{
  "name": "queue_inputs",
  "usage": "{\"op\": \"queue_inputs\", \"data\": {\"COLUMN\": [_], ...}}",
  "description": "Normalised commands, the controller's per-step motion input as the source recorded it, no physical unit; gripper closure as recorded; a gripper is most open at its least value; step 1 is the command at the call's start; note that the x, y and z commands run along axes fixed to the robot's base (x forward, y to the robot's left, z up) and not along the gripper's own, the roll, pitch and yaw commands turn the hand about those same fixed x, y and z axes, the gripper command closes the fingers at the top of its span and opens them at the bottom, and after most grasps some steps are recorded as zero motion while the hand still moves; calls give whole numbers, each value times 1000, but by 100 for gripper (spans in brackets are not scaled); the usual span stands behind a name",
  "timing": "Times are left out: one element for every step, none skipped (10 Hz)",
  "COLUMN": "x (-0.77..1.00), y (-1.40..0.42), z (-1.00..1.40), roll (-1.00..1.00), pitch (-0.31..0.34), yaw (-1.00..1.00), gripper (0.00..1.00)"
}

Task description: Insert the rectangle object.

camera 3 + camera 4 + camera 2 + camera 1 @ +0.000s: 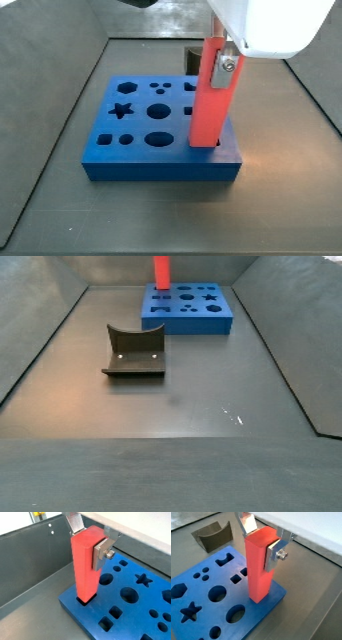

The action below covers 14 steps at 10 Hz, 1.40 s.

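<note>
The rectangle object, a long red-orange bar [259, 567], stands upright with its lower end just over a hole at a corner of the blue block [211, 612]. It shows the same way in both wrist views [85, 567] and in a side view [210, 95]. My gripper [261, 539] is shut on the bar's upper end, with a silver finger [275, 554] flat against its side. The gripper also shows in a wrist view [90, 539] and in a side view [221, 55]. In a side view only the bar's lower part [162, 271] shows above the block [190, 308]. The gripper is out of that frame.
A dark grey curved block [134, 353] lies on the floor apart from the blue block, and also shows in a wrist view [212, 537]. The blue block has several other shaped holes, such as a star [141, 579]. Grey walls [33, 562] enclose the floor.
</note>
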Motion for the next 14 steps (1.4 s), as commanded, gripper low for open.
{"op": "queue_inputs", "data": {"x": [83, 9, 91, 206, 231, 174, 243, 151, 34, 0, -63, -83, -74, 0], "y": [0, 49, 60, 0, 0, 0, 0, 0, 0, 0, 0, 0, 0, 0], "z": [-206, -260, -289, -329, -323, -354, -337, -343, -343, -311, -311, -320, -314, -406], "roll": [43, 77, 64, 19, 0, 0, 0, 0, 0, 21, 33, 37, 41, 0], "pitch": [0, 0, 0, 0, 0, 0, 0, 0, 0, 0, -3, -14, -19, 0], "yaw": [0, 0, 0, 0, -43, -106, -143, -134, -114, -26, 0, 0, 0, -14], "gripper": [100, 100, 100, 100, 100, 100, 100, 100, 100, 100, 100, 100, 100, 100]}}
